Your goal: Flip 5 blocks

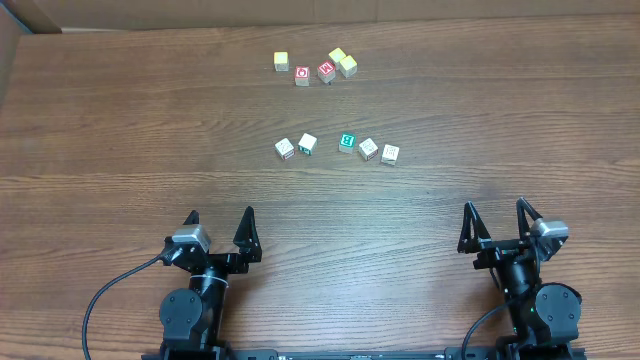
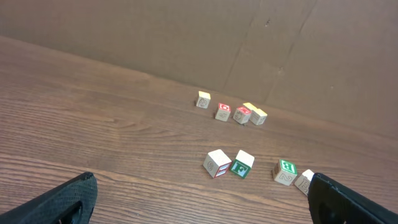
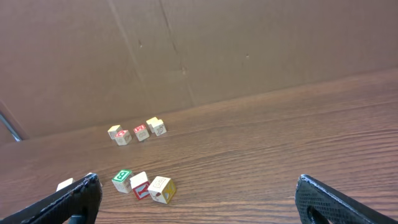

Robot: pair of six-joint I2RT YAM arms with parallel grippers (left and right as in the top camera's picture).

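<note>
- Overhead: my left gripper (image 1: 218, 216) and right gripper (image 1: 495, 209) sit at the near edge of the table (image 1: 120, 130). Both have their jaws spread fully and hold nothing.
- Overhead: the five blocks (image 1: 347, 141) form a loose row mid-table. The row's long axis runs left to right, parallel to the near edge.
- Overhead: the row lies ahead of both grippers and between them, so each must reach forward and inward. Its left end is nearer my left gripper than its right end is to my right gripper, so I judge the left arm the closer one.
- Overhead: a far cluster (image 1: 302, 75) with red faces sits well beyond the row, toward the far edge. It is not part of the task.
- Left wrist: the left gripper (image 2: 200, 183) is wide open and empty. Four blocks (image 2: 242, 164) show ahead, right of the jaw centreline. The rightmost sits just beside my right finger (image 2: 348, 199); I cannot see the fifth.
- Right wrist: the right gripper (image 3: 198, 180) is wide open and empty. The blocks (image 3: 140, 185) lie ahead and well left of the centreline. One is partly hidden by my left finger (image 3: 68, 202).
- Right wrist: no block stands between the jaws in either wrist view.
</note>
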